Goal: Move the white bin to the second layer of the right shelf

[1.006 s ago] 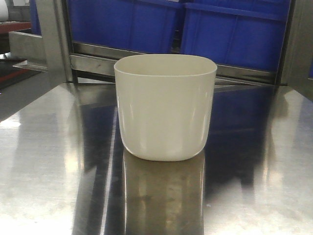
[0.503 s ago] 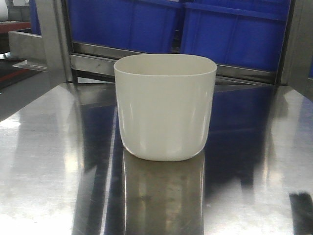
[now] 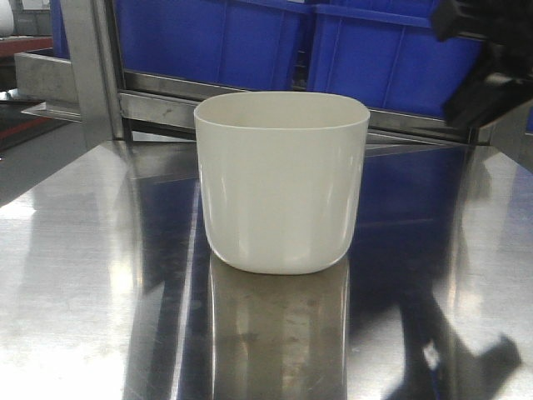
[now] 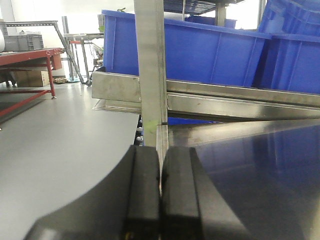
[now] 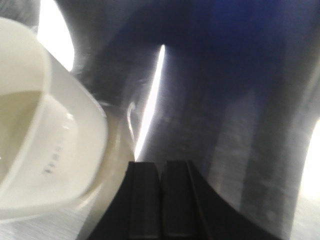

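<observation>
Cream-white bin upright, empty, on steel tabletop.

Bin upright on the tabletop, centre; crates behind it on the rack; right gripper off to its right.

A dark, blurred shape, probably the right arm, has entered the front view's upper right corner, in front of the blue crates. Its dark reflection on the steel tabletop has grown at lower right.
</observation>
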